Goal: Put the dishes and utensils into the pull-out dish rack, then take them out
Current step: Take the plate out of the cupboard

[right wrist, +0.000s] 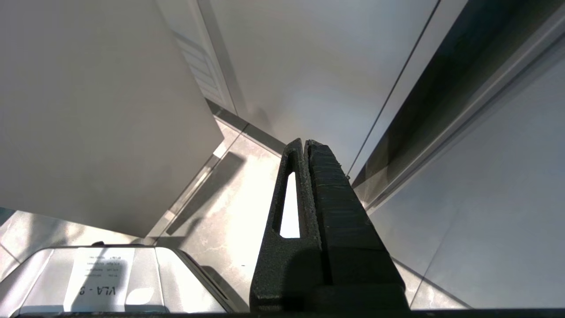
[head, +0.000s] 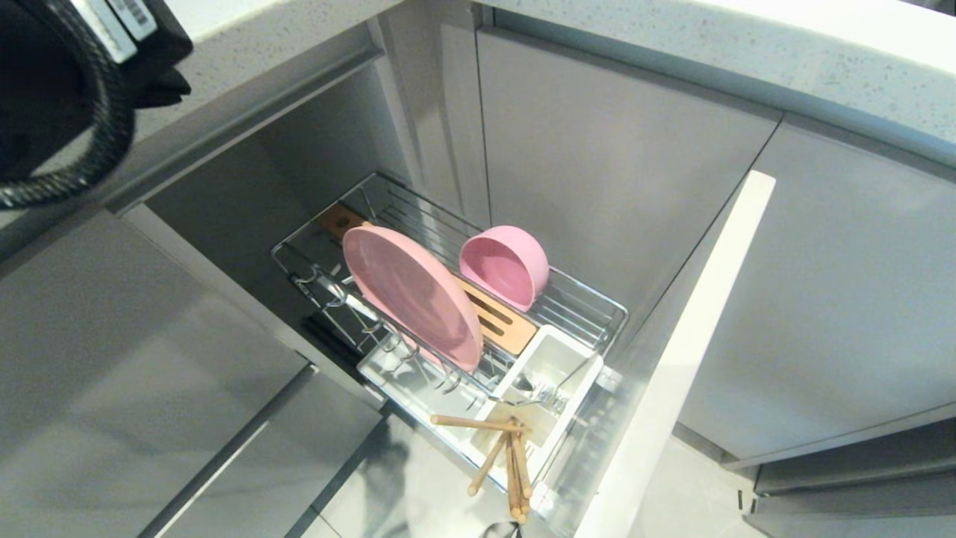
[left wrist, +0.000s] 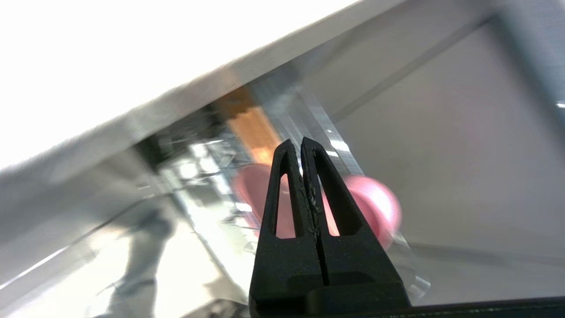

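Head view, looking down into the open cabinet. The pull-out dish rack (head: pixel 597 308) stands drawn out, its pale front panel (head: pixel 687 351) at the right. The pink plate (head: pixel 411 293) leans on edge among the upright prongs; the pink bowl (head: pixel 505 265) lies tipped on its side just beside it, behind the slotted wood strip (head: pixel 500 321). The chopsticks (head: pixel 511 456) rest in the white utensil box (head: pixel 549 381) with their ends splayed out over its near edge, and the silver fork (head: pixel 538 392) lies inside the same box.

I read the rack as fully loaded, so I judge the loading done and the unloading not yet begun.

My left end effector (left wrist: pixel 302 145) is closed completely and grips nothing; its wrist view faces the plate and bowl from a distance, well apart from both. My right end effector (right wrist: pixel 304 143) is likewise closed and empty, parked low beside the cabinet doors above the floor.

Next move, as I judge it: open the left end effector, bring it down to one item, probably the plate's upper rim, and lift straight up clear of the prongs.
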Controlling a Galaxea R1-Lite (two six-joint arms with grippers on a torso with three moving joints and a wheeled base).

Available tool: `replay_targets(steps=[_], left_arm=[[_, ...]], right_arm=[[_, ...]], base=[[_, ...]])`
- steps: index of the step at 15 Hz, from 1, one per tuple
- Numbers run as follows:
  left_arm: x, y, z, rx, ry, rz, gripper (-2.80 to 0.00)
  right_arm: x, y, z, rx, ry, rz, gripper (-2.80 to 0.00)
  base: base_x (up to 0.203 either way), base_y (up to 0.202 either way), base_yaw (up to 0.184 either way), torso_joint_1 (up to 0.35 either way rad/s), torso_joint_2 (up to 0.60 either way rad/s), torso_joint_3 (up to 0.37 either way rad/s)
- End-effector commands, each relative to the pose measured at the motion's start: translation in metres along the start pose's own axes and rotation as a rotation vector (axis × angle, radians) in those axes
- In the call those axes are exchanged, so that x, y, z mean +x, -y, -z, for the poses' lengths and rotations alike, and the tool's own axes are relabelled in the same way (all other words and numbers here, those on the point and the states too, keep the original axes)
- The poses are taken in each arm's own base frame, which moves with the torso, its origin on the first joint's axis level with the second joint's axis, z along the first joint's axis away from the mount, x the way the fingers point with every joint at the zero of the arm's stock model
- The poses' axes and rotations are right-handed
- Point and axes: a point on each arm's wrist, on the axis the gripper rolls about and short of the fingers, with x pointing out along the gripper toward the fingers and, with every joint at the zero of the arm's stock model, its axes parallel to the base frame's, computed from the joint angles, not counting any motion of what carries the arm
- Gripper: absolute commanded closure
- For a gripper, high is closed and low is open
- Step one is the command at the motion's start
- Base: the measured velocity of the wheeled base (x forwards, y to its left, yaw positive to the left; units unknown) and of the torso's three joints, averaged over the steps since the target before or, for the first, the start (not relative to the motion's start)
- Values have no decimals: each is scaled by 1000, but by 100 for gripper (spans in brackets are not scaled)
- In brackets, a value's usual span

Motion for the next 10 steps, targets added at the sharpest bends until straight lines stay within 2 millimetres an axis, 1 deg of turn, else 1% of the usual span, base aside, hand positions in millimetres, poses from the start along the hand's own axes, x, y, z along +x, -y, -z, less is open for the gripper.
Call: replay_targets(steps=[1, 2, 3, 5, 8, 10], left_arm=[[-6, 0, -20, -27, -9, 73, 0], [-9, 0, -27, -13, -19, 120, 0], [-10, 1, -32, 39, -23, 168, 0], [-14, 3, -46, 77, 17, 286, 0], [-9, -9, -69, 94, 117, 311, 0], [-5, -21, -83, 90, 192, 287, 0]], right_arm=[[0, 0, 0, 0, -1, 0, 0], [0, 0, 0, 0, -1, 0, 0], [0, 0, 0, 0, -1, 0, 0], [0, 0, 0, 0, -1, -1, 0], [0, 0, 0, 0, -1, -1, 0], [0, 0, 0, 0, -1, -1, 0]], base=[[0, 0, 0, 0, 0, 0], [0, 0, 0, 0, 0, 0], [0, 0, 0, 0, 0, 0], [0, 0, 0, 0, 0, 0], [0, 0, 0, 0, 0, 0], [0, 0, 0, 0, 0, 0]])
